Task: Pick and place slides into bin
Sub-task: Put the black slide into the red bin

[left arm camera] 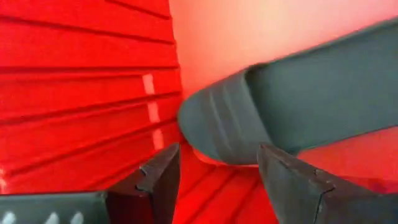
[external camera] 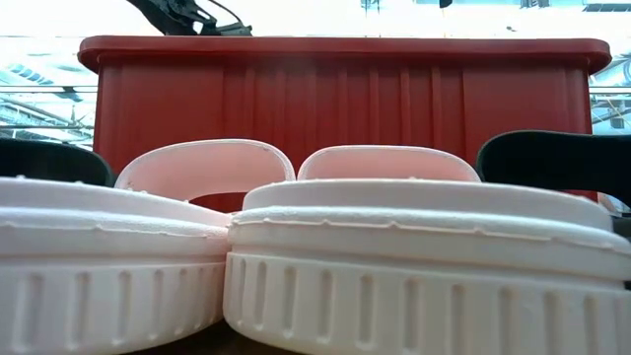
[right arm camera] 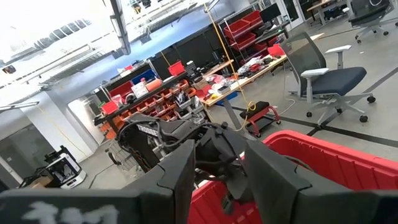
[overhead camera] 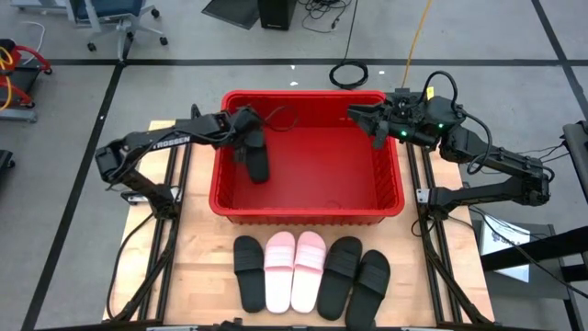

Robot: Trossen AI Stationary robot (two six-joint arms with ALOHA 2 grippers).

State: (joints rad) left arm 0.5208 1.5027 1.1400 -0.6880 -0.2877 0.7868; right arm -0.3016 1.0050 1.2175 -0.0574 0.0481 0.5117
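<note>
A bright red bin [overhead camera: 308, 210] sits mid-table. Inside its left end, a black slide [overhead camera: 258, 165] lies on the floor near the wall, directly under the left gripper [overhead camera: 246, 138], whose fingers are spread and released. The right gripper [overhead camera: 375, 124] hovers over the bin's far right rim, fingers parted, empty. Five slides [overhead camera: 310, 274] line the table's front edge, just clear of the bin.

Both arms raised, jaws apart.
</note>
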